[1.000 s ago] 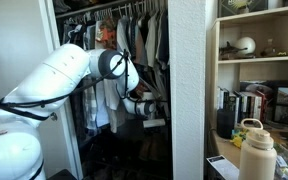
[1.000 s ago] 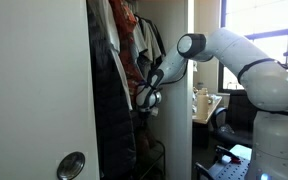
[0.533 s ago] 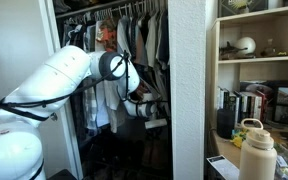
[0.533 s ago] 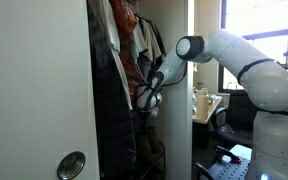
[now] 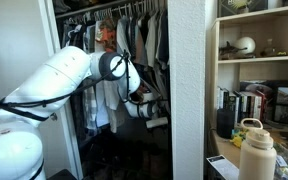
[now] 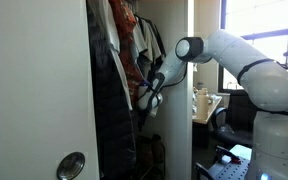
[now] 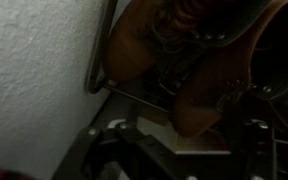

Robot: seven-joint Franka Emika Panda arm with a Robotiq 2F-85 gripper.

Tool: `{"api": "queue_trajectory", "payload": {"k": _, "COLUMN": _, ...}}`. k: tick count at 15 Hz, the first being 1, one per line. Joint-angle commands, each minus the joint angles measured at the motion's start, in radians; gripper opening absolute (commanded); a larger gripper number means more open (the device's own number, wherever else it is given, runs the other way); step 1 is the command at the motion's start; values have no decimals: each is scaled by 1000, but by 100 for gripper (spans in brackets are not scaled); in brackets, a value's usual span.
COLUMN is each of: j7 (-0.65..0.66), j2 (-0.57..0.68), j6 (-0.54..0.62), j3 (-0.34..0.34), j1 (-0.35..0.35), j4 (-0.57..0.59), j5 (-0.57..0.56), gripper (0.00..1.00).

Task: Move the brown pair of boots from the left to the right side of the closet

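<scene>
The brown boots [image 7: 189, 55] fill the upper part of the wrist view. They rest on a wire rack [image 7: 97, 60] beside the white closet wall [image 7: 34, 70], with a toe pointing toward me. My gripper [image 7: 184, 135] sits just above them. Its dark fingers [image 7: 114, 142] stand wide apart on either side of the toe, open and not pressing on it. In both exterior views the gripper [image 5: 144, 108] [image 6: 144, 95] reaches deep into the closet's right side among the hanging clothes. I can make out the boots below the gripper in one of those views.
Hanging clothes [image 5: 134, 40] crowd the rail around the arm. A white partition [image 5: 189, 90] bounds the closet, with shelves [image 5: 259, 60] and a bottle [image 5: 256, 150] beyond it. A door with a round knob [image 6: 71, 165] stands close in an exterior view.
The jaws have spread apart and let go of the boots. The arm has barely moved.
</scene>
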Motion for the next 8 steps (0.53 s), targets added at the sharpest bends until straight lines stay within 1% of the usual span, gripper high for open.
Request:
{"api": "queue_trajectory", "payload": {"k": 1, "j7": 56, "j2": -117, "j6": -71, "j3": 20, "j1": 16, "j4": -69, "j5": 13, "gripper": 100}}
{"api": "queue_trajectory", "payload": {"k": 2, "j7": 67, "j2": -154, "j6": -98, "j3": 39, "j1": 15, "j4": -98, "j5": 27, "gripper": 100}}
{"api": "queue_trajectory", "payload": {"k": 6, "j7": 168, "j2": -324, "j6": -214, "j3": 58, "j1": 50, "j4": -213, "j5": 71, "gripper": 100}}
{"api": "queue_trajectory", "payload": {"k": 8, "j7": 221, "j2": -412, "j6": -307, "j3": 64, "j1": 66, "j4": -267, "j5": 109, "gripper": 100}}
